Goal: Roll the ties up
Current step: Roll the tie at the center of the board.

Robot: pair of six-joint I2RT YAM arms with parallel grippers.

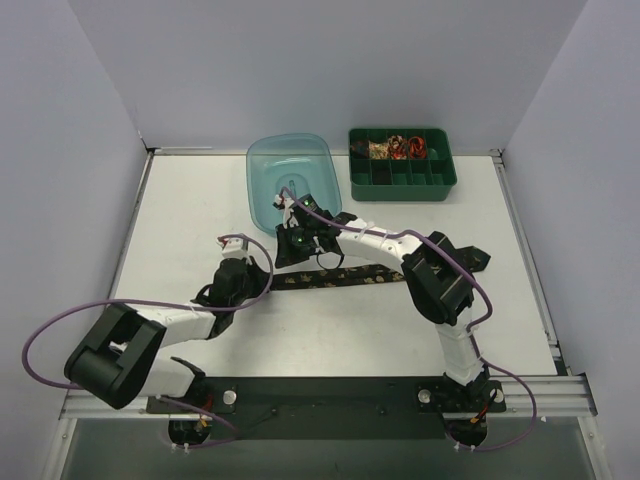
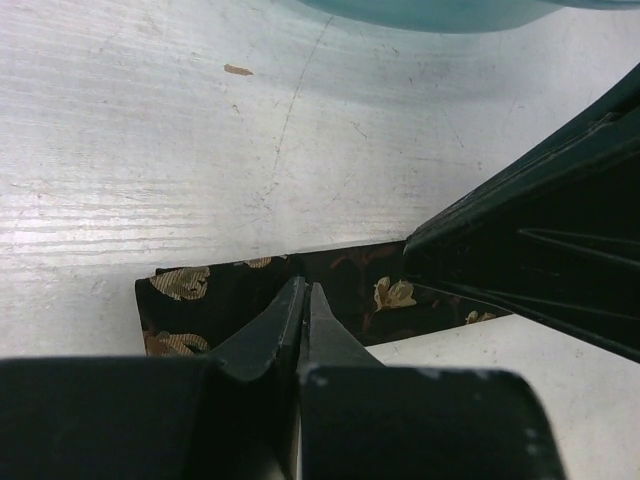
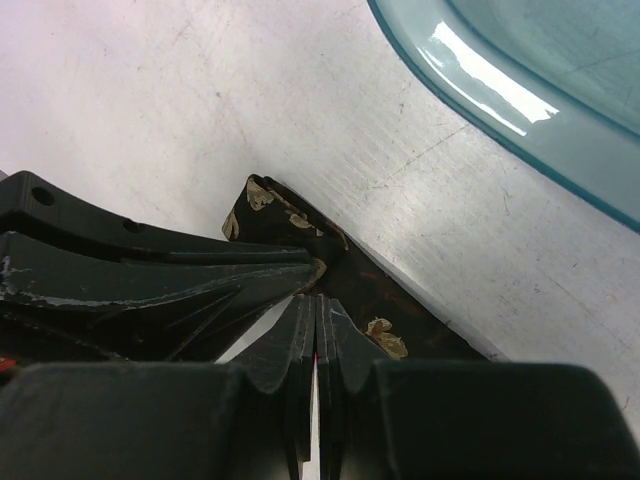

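A black tie point(image 1: 350, 277) with gold floral pattern lies flat across the middle of the table. My left gripper point(image 1: 268, 276) is at its left end. In the left wrist view the left gripper point(image 2: 304, 287) is shut, its tips over the tie point(image 2: 190, 312) with no fabric between them, near the far edge. My right gripper point(image 1: 293, 257) comes down from the bowl side, next to the left one. Seen from the right wrist, the right gripper point(image 3: 318, 298) is shut with nothing between its fingers, tips at the tie point(image 3: 400, 312). The left fingers point(image 3: 180, 285) cross just beside it.
A translucent teal bowl point(image 1: 258, 190) stands just behind both grippers; its rim point(image 3: 520, 120) is close to the right one. A green compartment tray point(image 1: 400, 182) at the back right holds small rolled ties point(image 1: 395, 148). Purple cables loop off both arms.
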